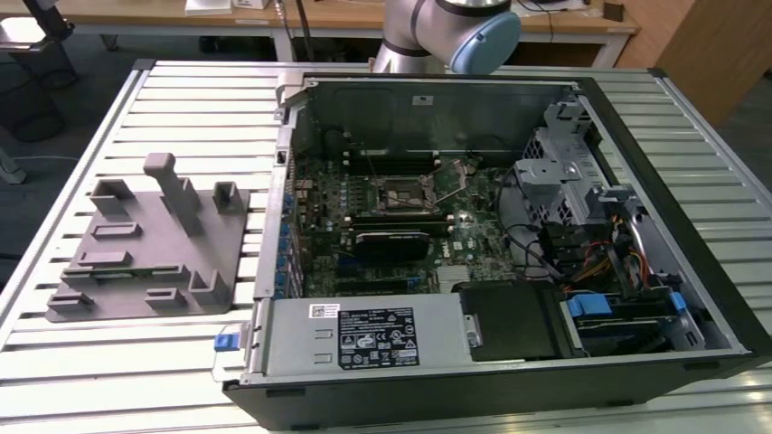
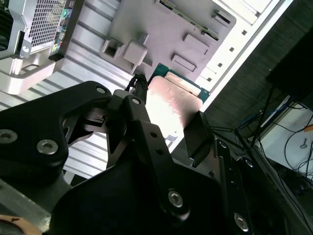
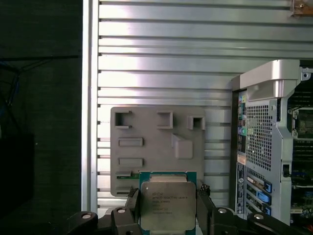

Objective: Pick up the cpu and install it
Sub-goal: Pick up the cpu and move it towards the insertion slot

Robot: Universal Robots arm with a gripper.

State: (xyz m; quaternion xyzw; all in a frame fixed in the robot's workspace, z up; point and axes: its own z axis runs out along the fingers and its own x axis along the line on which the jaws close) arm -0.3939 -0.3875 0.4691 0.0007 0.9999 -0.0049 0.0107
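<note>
Clamped in the pincer [image 3: 167, 192] by two opposite edges: the cpu [image 3: 167, 208], pale metal top showing in the first wrist view. Fingers [image 3: 132, 205] closed only to the chip's width, one on each side. Same hold in the second wrist view.

By the look of it, hanging free, well above the grey tray [image 3: 161, 142] beneath and just beyond the pincer. Further out, to one side of the pincer: the open computer case [image 3: 274, 137], on the same slatted bench [image 3: 161, 58]. Inside the case, well apart from the pincer, the socket [image 1: 410, 192] on the board, seen in the exterior view.

For a clean carry, probably best:
- Hold the chip flat and squeeze on the edges alone, never on the underside.
- Travel high enough to clear the tray's upright pegs [image 1: 169, 185] and the case wall.
- Move slowly, without jerks, given so narrow a purchase on a thin part.
- Avoid any twist of the wrist that could skew the square in the grip.
</note>
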